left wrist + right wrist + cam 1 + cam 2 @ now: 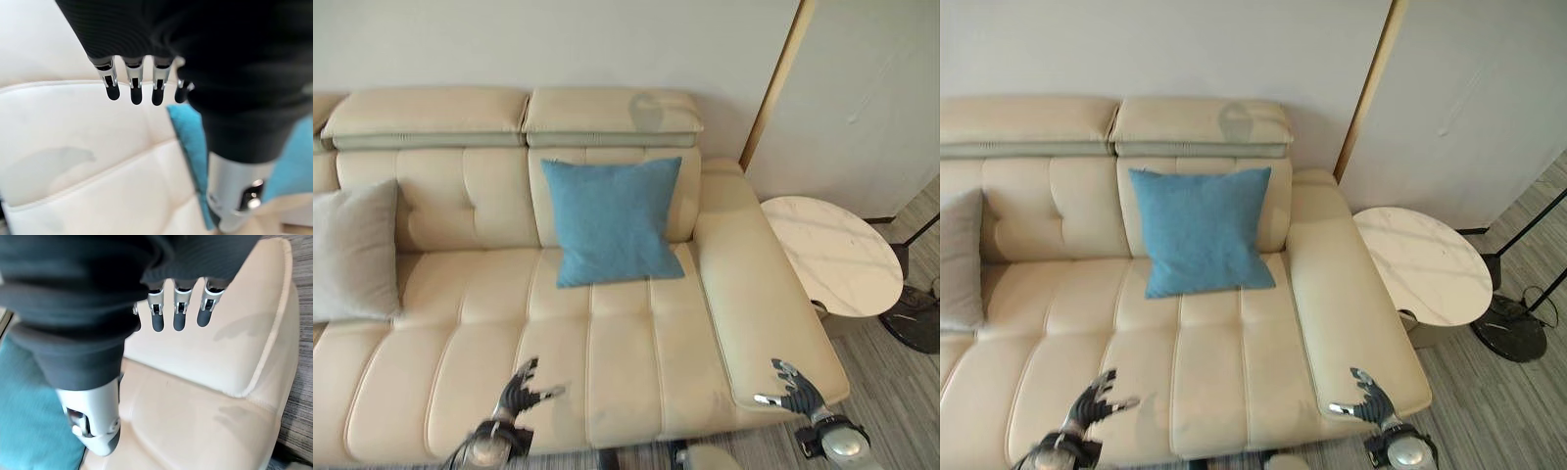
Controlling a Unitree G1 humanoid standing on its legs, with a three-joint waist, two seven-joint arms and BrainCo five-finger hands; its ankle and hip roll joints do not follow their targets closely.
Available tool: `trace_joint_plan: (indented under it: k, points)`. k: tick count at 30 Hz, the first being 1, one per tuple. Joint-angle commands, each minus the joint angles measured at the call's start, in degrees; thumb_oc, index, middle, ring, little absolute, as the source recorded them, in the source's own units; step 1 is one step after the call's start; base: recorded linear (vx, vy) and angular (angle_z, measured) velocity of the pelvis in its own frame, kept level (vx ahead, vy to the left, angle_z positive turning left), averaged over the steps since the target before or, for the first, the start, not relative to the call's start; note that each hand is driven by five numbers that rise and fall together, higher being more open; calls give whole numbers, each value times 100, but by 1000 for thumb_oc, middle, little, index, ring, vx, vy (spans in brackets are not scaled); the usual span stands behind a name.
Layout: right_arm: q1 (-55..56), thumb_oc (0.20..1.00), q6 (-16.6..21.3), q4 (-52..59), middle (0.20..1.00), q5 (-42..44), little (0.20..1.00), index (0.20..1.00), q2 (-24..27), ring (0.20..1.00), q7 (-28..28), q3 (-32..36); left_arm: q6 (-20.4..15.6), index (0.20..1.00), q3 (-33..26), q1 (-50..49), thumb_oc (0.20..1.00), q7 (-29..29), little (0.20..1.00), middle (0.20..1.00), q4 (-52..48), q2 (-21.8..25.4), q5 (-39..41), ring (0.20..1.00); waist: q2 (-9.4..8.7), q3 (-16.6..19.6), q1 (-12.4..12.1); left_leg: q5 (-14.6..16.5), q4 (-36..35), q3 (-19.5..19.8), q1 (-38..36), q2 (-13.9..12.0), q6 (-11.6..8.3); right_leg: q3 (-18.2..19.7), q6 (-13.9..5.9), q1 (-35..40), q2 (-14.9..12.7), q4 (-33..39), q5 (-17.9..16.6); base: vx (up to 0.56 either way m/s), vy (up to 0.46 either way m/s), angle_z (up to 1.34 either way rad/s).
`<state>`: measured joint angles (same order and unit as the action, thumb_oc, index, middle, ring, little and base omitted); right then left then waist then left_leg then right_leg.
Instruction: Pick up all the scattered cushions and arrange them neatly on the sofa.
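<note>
grey cushion [352, 253] at 9 o'clock, leaning on sofa [636, 362] back | left hand [514, 394] at 7 o'clock over seat front, fingers spread, empty | blue cushion [612, 220] at 12, upright against backrest | right hand [795, 394] at 5 o'clock over armrest end, fingers apart, empty | table [837, 255] at 3
</note>
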<state>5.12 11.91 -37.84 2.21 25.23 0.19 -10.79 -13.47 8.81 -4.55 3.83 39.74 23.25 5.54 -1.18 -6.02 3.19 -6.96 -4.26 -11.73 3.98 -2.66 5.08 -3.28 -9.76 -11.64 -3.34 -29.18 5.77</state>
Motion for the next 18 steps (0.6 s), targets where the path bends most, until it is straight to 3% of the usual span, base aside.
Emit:
trace_joint_plan:
  k: [1, 2, 4, 8, 11, 15, 17, 18]
  points:
    - [54, 1000, 148, 287, 1000, -9, 1000, 1000, -22, 1000, -89, 24, -148, 1000, -115, -124, 1000, 96, 1000, 1000, -182, 225, -187, 1000, -285, 92, -250, 278, 201, 207, 341, 94, -588, -89, 256, 1137, 217, 1307, 229, -137, -155, -18]
    - [54, 1000, 149, 287, 1000, -9, 1000, 1000, -24, 1000, -89, 23, -148, 1000, -116, -125, 1000, 96, 1000, 1000, -182, 227, -187, 1000, -286, 93, -246, 278, 203, 212, 343, 93, -590, -94, 257, 1144, 218, 1320, 224, -170, -159, -22]
    - [69, 1000, 174, 285, 1000, 37, 1000, 1000, 11, 1000, -117, 7, -174, 1000, -124, -110, 1000, 119, 1000, 1000, -118, 208, -191, 1000, -353, 100, -290, 35, 252, 158, 711, 27, -721, 38, 409, 1322, 397, 2250, 367, -197, -150, 1]
    - [94, 1000, 186, 361, 1000, 44, 1000, 1000, 194, 1000, -141, 2, -186, 1000, -122, -65, 1000, 137, 1000, 1000, -100, 192, -144, 1000, -323, -103, -284, -271, 471, 198, 1201, -137, -1055, -41, 507, 1303, 487, 2858, 122, -253, -106, 13]
    - [129, 1000, 187, 365, 1000, 20, 1000, 1000, 312, 1000, -134, 32, -183, 1000, -121, -65, 1000, 127, 1000, 1000, -79, 137, -175, 1000, -409, -187, -206, 205, 1034, 310, 1149, -23, -920, -161, 505, 1207, 341, 2935, -30, -286, -41, 9]
    - [123, 1000, 179, 299, 1000, 51, 1000, 1000, 372, 1000, -84, 5, -198, 1000, -246, -108, 1000, 159, 1000, 1000, 16, 54, -86, 1000, -528, -154, -159, 1030, 1832, 783, 897, 206, -824, -69, 537, 1051, 186, 2940, -199, -108, 7, 16]
    - [129, 1000, 183, 286, 1000, 78, 1000, 1000, 351, 1000, -52, 9, -219, 1000, -265, -109, 1000, 157, 1000, 1000, 86, 9, -14, 1000, -503, -84, -102, 1098, 1764, 839, 679, 194, -814, -90, 529, 1029, 179, 2971, -222, -1, 56, 13]
    - [127, 1000, 191, 224, 1000, 64, 1000, 1000, 341, 1000, -55, 0, -225, 1000, -266, -133, 1000, 147, 1000, 1000, 66, 19, 18, 1000, -421, -21, -90, 1061, 1369, 797, 396, 167, -791, -142, 523, 1042, 237, 2959, -209, 71, 85, 14]
